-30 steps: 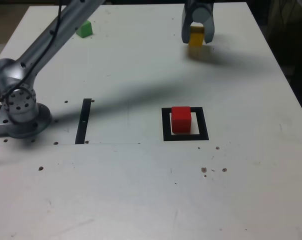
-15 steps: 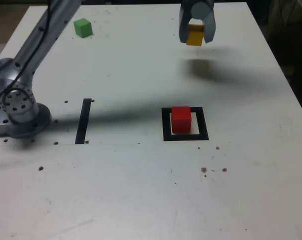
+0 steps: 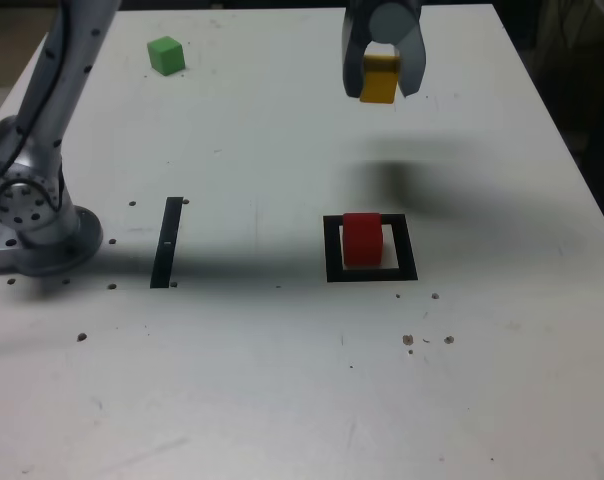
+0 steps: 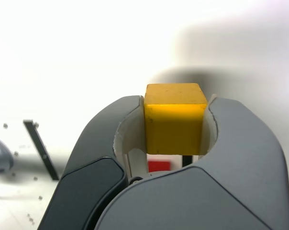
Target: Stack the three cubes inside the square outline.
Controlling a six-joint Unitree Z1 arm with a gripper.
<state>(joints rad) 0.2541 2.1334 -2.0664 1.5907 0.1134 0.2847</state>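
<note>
Grey gripper (image 3: 381, 72) clamped on small matte yellow cube (image 3: 379, 81), raised off white table (image 3: 282, 380); red cube (image 3: 362, 238) below in thick black square outline (image 3: 331, 250); green cube (image 3: 166, 54) well apart, probably untouched.

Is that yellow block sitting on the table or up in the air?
In the air: the gripper is shut on the yellow block, and its shadow lies apart on the table.

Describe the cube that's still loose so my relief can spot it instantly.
On the white table, look to the far corner on the exterior view's left, beyond the arm's base. The green cube sits there alone, the only cube neither gripped nor inside the square outline.
</note>
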